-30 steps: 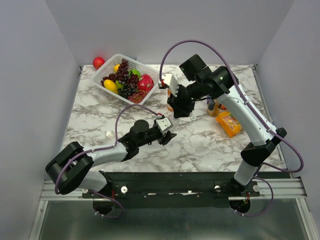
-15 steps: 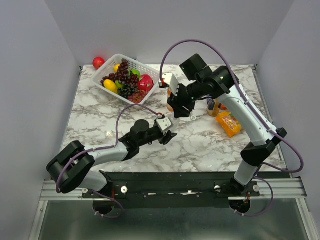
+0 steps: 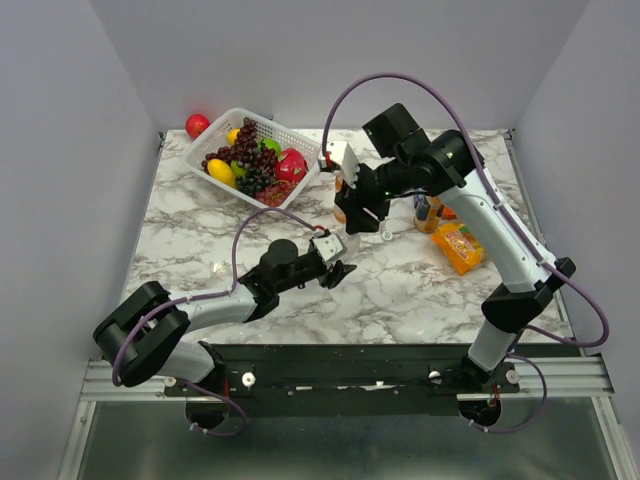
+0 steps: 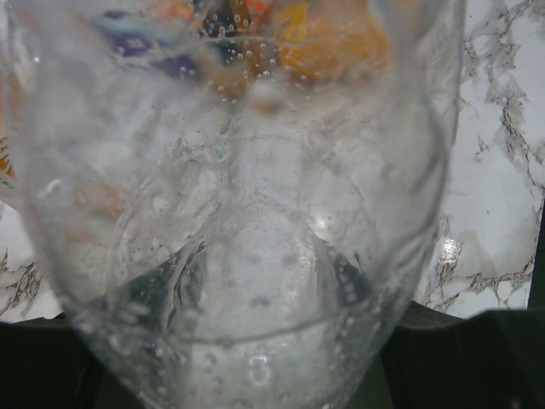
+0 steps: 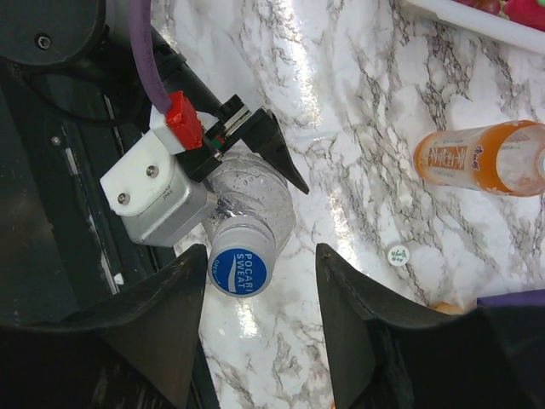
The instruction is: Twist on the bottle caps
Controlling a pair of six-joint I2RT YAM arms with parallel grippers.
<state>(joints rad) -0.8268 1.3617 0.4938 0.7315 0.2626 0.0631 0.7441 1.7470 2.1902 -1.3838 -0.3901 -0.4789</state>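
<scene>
- The left gripper (image 3: 338,270) is clamped on the clear bottle (image 5: 255,200). Its dark fingers (image 5: 277,158) press on the bottle's lower body, well below the neck.
- In the left wrist view the clear bottle fills almost the whole picture, and only a strip of the marble table (image 4: 502,128) shows at the right edge.
- The blue cap (image 5: 241,266) sits on the clear bottle's neck, its printed top facing the right wrist camera.
- The right gripper (image 5: 260,256) hangs over that cap with its jaws released. One fingertip appears just beside the cap's rim, and a clear gap of marble shows between the cap and the other fingertip.
- This bottle is held in the air over the middle of the table, well inside the front edge and the dark rail there.
- A white cap (image 5: 397,254) lies alone on the marble, apart from the clear bottle and from everything else.
- An orange bottle (image 5: 477,158) is beyond that cap, its neck uncapped. Whether it stands or lies I cannot tell.
- A second orange bottle (image 3: 427,212) and an orange packet (image 3: 458,248) crowd the right side, near the right arm's forearm.
- The fruit basket (image 3: 225,125) fills the back left corner, with a red fruit (image 3: 197,125) at the table's rear edge.
- Bare marble lies along the left side and in the front right corner.
</scene>
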